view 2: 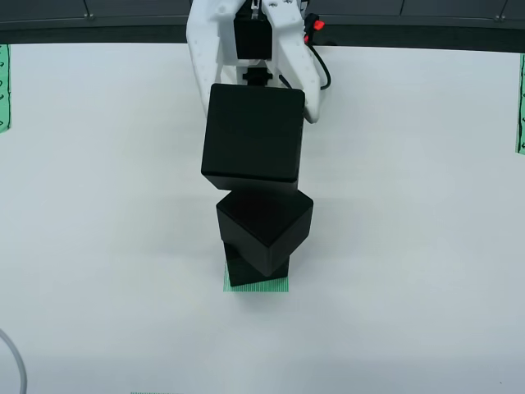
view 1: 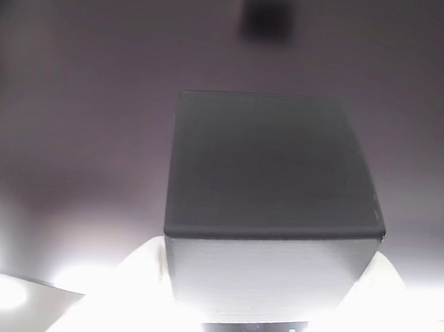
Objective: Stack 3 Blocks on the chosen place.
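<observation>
No brand, label or readable writing is seen on any block or on the arm. In the view from above, the green-striped patch (view 2: 257,285) lies on the white tabletop (view 2: 98,246), roughly midway between its left and right edges, with open room all round. On it a bottom block (view 2: 248,269) is stacked, with a second block (view 2: 264,223) set askew upon it. The third block (view 2: 253,137) is seen tilted above these, its lower edge at the second block's top, in front of the white pincer (view 2: 254,70); it is gripped. In the view riding on the pincer, this block (view 1: 271,177) is seen very close.
</observation>
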